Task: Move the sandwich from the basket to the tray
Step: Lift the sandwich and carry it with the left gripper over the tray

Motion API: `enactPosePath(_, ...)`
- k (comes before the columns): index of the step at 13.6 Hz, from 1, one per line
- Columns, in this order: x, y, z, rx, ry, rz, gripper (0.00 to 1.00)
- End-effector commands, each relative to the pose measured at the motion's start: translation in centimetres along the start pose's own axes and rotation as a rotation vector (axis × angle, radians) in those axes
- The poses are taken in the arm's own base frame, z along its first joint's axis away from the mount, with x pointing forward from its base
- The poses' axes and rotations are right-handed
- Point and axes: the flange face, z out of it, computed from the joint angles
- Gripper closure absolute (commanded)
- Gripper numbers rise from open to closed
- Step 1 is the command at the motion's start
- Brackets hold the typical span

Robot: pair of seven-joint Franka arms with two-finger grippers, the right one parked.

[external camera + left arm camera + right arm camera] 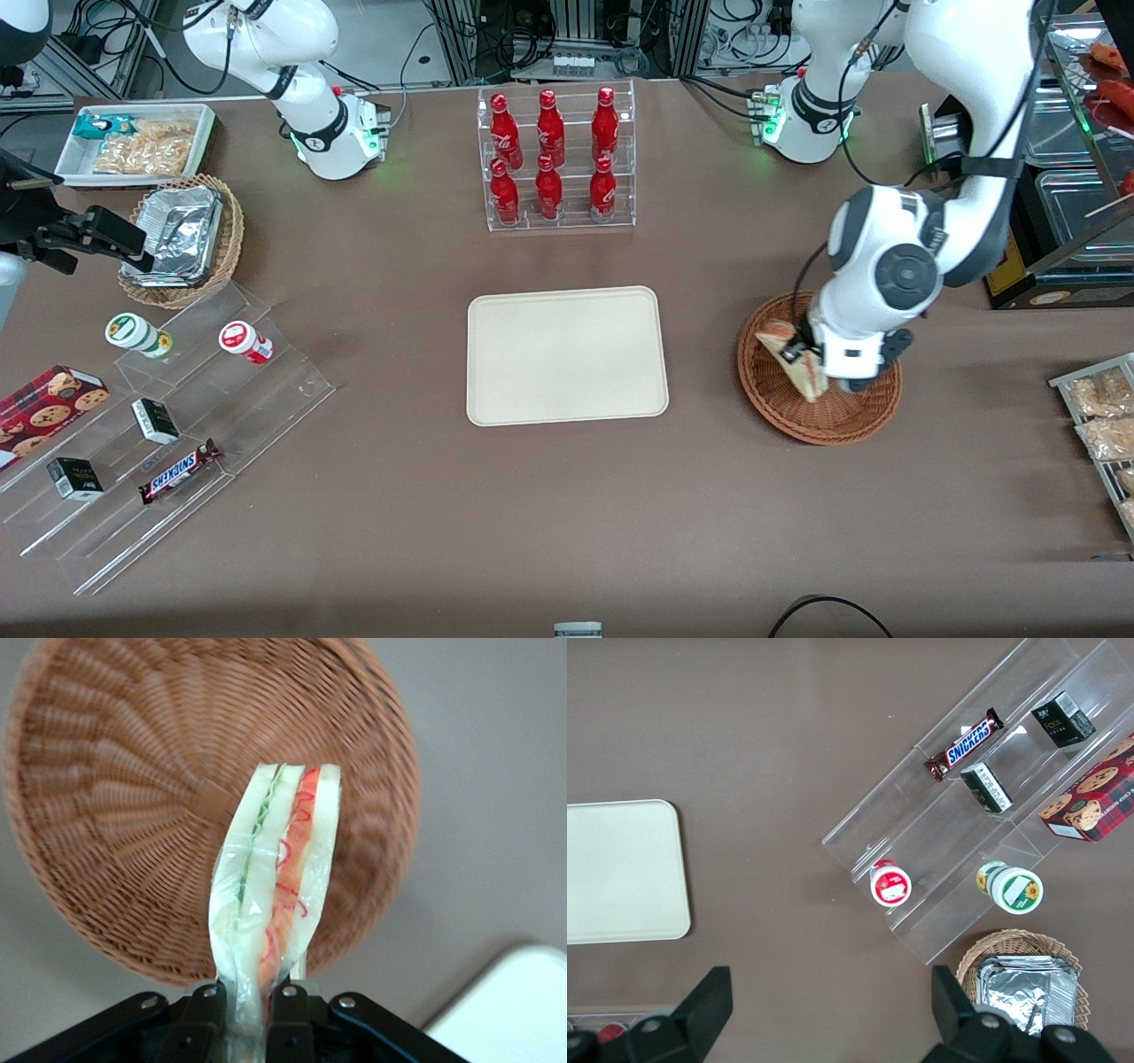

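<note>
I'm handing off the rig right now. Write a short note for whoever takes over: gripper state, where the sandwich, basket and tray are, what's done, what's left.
Gripper: shut on the sandwich, held above the basket.
Sandwich: lifted clear of the basket floor, wrapped in clear film, pinched at one end.
Tray: nothing on it, mid-table, toward the parked arm from the basket.
Done: grasp and lift.
Left: carry to the tray, lower, release.

The only wording that reads clearly is "SNICKERS", in white-edged blue letters on the brown candy bar (179, 471) lying on the clear stepped display (159, 425). White script on the red bottles (551, 158) is too small to make out.
</note>
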Motion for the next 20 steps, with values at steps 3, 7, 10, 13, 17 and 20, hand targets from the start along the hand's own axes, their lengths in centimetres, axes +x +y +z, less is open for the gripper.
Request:
enactPosePath(3,-5.5,7.2,-0.8,-0.026,-0.033,0.257,0.93)
enactPosePath(7,-10.9,11.5,-0.5,0.000,0.010,0.401,0.92)
enactPosePath(10,-13.3,15.8,0.2,-0.027,0.005,0.414,0.93)
enactPosePath(13,-17.0,19.4,1.3,-0.036,0.005,0.399,0.94)
enactPosePath(17,-21.2,22.9,3.5,-0.014,0.080,0.334,0.96)
enactPosePath(20,-22.5,24.4,4.7,-0.015,0.108,0.321,0.97)
